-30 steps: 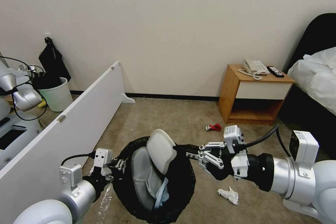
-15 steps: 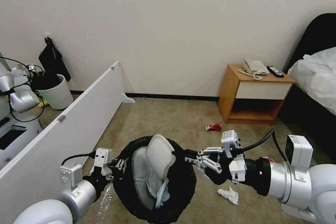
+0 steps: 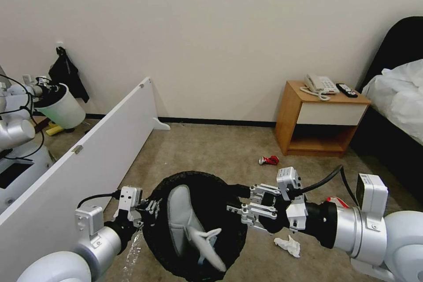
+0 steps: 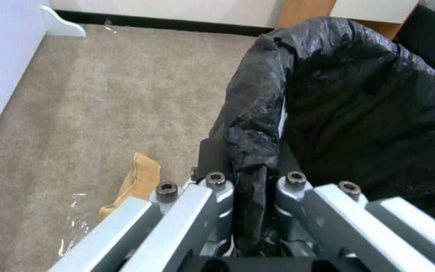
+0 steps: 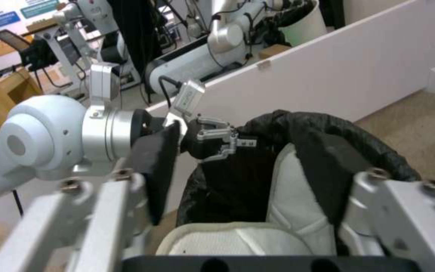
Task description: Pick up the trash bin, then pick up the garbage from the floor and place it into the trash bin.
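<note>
The round trash bin (image 3: 194, 224) with the crinkly black plastic bag folded over its rim is up off the flat beige-grey carpet floor (image 3: 211, 150), close in front of the robot. The left gripper (image 3: 150, 208) is at the bin's left rim, and its fingers (image 4: 217, 196) are pinched tight on a fold of the black bag. Two soft white slippers (image 3: 185, 220) lie inside the bin, one flat against the inner wall and one tipped over near the front of the bin. The right gripper (image 3: 235, 213) hangs just over the bin's right rim. Its fingers (image 5: 157, 173) are spread wide apart and there is nothing between them; the right wrist view looks down past them onto the white slippers (image 5: 278, 223) in the bin. More garbage sits on the floor to the right of the bin. A crumpled white tissue (image 3: 288, 245) lies near the bin, just under the right arm. A crushed red can (image 3: 269, 160) lies farther from the bin, near a small wooden bedside table (image 3: 319, 119). A bit of a red and white snack packet (image 3: 337, 202) peeks out behind the right arm. In the left wrist view, a brown paper bag (image 4: 137, 181) lies on the floor just beside the bin, on the side of the left gripper. A long white board (image 3: 88, 158) stands on the floor to the left of the bin.
</note>
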Available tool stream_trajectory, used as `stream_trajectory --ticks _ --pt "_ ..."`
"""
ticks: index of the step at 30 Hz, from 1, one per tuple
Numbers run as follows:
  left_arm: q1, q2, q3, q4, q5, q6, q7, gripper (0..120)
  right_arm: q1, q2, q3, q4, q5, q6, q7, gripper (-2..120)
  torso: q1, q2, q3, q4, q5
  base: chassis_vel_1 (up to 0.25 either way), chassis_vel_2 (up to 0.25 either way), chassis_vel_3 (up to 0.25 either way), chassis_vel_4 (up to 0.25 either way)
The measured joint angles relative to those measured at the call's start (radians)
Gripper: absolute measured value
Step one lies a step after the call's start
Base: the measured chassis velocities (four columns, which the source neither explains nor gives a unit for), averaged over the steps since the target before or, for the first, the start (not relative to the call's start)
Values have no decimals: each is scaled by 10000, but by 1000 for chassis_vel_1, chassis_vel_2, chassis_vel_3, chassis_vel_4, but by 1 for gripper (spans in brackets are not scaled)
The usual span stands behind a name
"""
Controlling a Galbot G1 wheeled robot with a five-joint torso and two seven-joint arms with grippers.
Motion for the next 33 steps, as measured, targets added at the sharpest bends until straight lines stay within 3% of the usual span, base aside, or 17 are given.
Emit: stream_trajectory --ticks 4,6,11,15,21,27,33 --pt "19 0 -5 -11 7 3 -1 4 40 2 -11 0 1 -1 6 74 0 0 0 0 0 0 0 0 0" --pt "35 -1 -13 -27 13 4 -6 4 75 37 -6 0 -1 -1 21 87 0 0 0 0 0 0 0 0 0" --pt "63 -63 22 -26 60 7 -16 4 581 395 404 2 393 2 278 99 0 0 0 1 1 0 0 0 0" --pt "91 -74 87 -26 107 14 -17 4 860 541 1183 5 781 110 777 100 0 0 0 1 -2 0 0 0 0" --pt "159 -159 72 -45 162 15 -17 4 715 1273 1799 5 -219 187 2265 100 0 0 0 0 1 0 0 0 0" --pt "342 -394 -16 -116 377 2 16 4 -147 2592 2375 -3 -2015 -853 4662 100 1 -1 0 2 2 0 0 0 0" --pt "562 -518 -64 -135 674 -53 105 4 -1728 3234 3474 -42 -3246 -1489 5072 100 1 0 0 -1 0 0 0 0 0"
